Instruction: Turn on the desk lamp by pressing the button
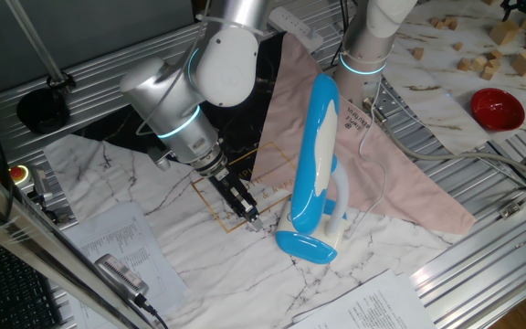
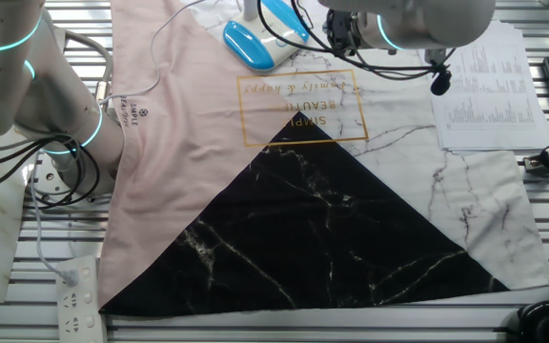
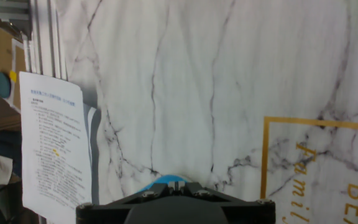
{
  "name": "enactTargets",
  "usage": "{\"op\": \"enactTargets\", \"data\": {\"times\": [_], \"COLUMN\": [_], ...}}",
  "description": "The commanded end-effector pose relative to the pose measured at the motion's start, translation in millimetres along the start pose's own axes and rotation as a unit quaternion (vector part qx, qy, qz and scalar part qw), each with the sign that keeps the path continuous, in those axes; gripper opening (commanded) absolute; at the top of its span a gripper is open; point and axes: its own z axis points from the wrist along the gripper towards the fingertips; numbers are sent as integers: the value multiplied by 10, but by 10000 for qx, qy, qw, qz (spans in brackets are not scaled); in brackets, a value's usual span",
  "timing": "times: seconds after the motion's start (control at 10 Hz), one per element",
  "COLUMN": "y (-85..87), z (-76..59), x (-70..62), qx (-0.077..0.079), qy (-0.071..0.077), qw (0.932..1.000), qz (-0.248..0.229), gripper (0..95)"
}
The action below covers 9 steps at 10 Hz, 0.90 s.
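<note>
The black two-finger gripper, its fingers closed, is hovering low over bare white marbled cloth, just left of the glossy blue-and-white plastic desk lamp. Gold lettering is reading "SIMPLE BEAUTI…".

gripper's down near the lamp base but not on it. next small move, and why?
Probably a short sideways shift toward the blue base, then down onto its button. In one fixed view the gripper sits low over the marble cloth, just beside the desk lamp and apart from it. The hand view shows mostly cloth, with only a sliver of blue. The button itself isn't discernible.
</note>
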Motion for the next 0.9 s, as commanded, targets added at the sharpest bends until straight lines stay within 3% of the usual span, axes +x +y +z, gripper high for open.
{"op": "enactTargets", "data": {"times": [0.1, 0.3, 0.4, 0.8, 0.9], "y": [0, 0, 0, 0, 0], "z": [6, 6, 6, 6, 6], "x": [-3, -3, -3, -3, -3], "qx": [49, 105, 123, 477, 494], "qy": [-6, 24, 108, 444, 434], "qw": [9999, 9998, 9998, 9972, 9969], "qz": [131, 150, 66, -364, -424], "gripper": [0, 0, 0, 0, 0]}}
